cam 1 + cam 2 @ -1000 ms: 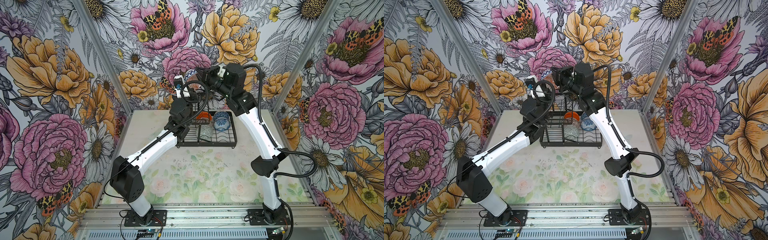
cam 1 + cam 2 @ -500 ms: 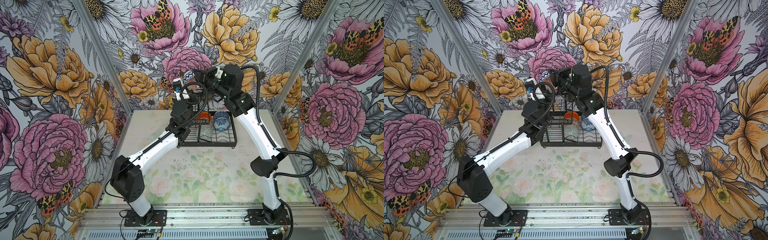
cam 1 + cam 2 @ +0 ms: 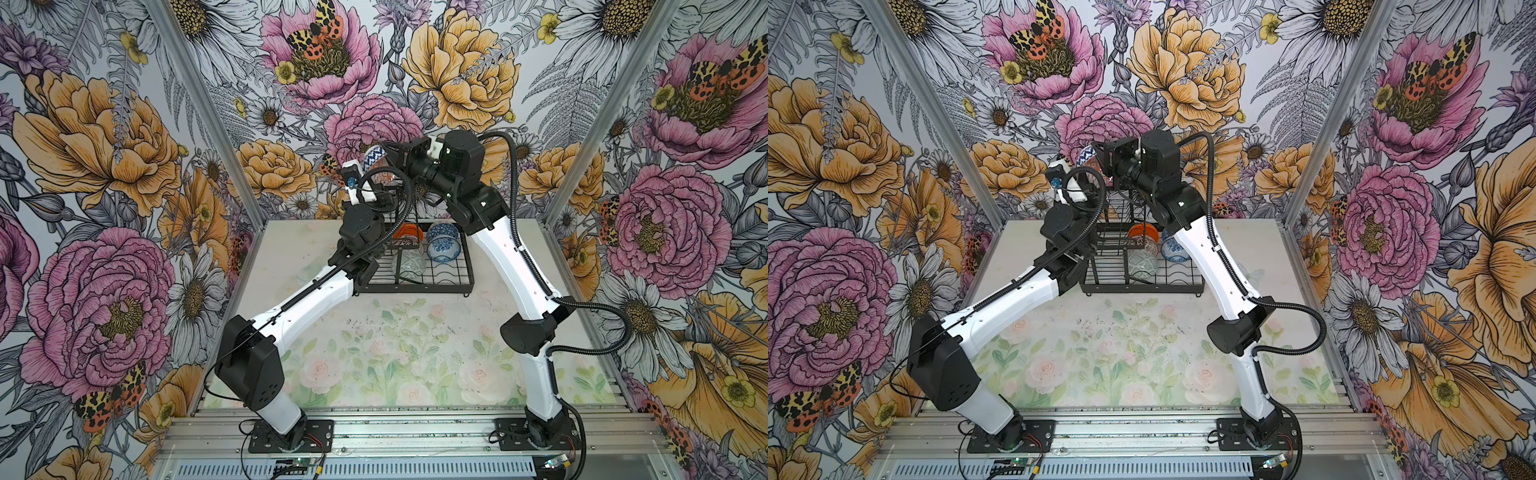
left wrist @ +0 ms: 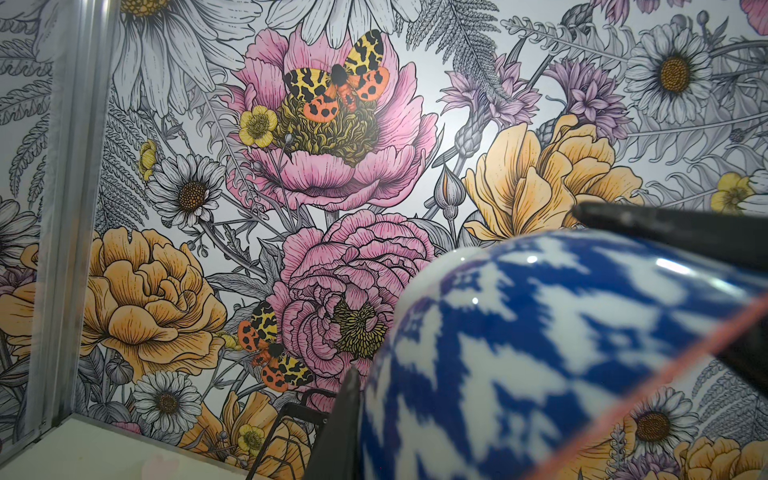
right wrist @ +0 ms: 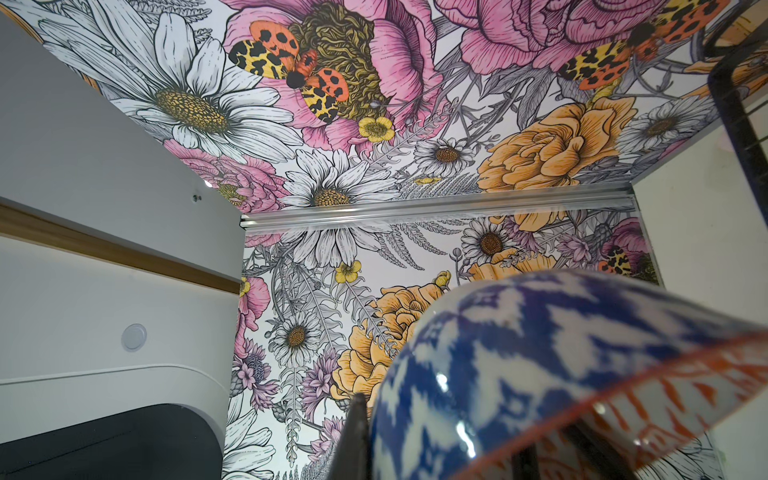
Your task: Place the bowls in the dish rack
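Note:
A blue geometric bowl (image 3: 375, 159) (image 3: 1086, 155) with an orange-patterned inside hangs tilted, high above the back of the black wire dish rack (image 3: 415, 286) (image 3: 1142, 289). My left gripper (image 3: 371, 179) and right gripper (image 3: 393, 156) are both shut on its rim, from opposite sides. The bowl (image 4: 540, 353) fills the lower right of the left wrist view, a black finger (image 4: 347, 419) against its outer wall. In the right wrist view a finger (image 5: 353, 436) presses the bowl (image 5: 519, 365). In the rack stand an orange bowl (image 3: 409, 232), a blue-white floral bowl (image 3: 444, 247) and a grey-green bowl (image 3: 409, 264).
The rack stands at the back middle of the pale floral table (image 3: 395, 353). Its raised wire tier (image 3: 399, 199) is right under the held bowl. Flowered walls close in the back and both sides. Both arms arch over the rack's left and right edges.
The right gripper has edged slightly left onto the bowl. The left arm and the bowl have barely moved.

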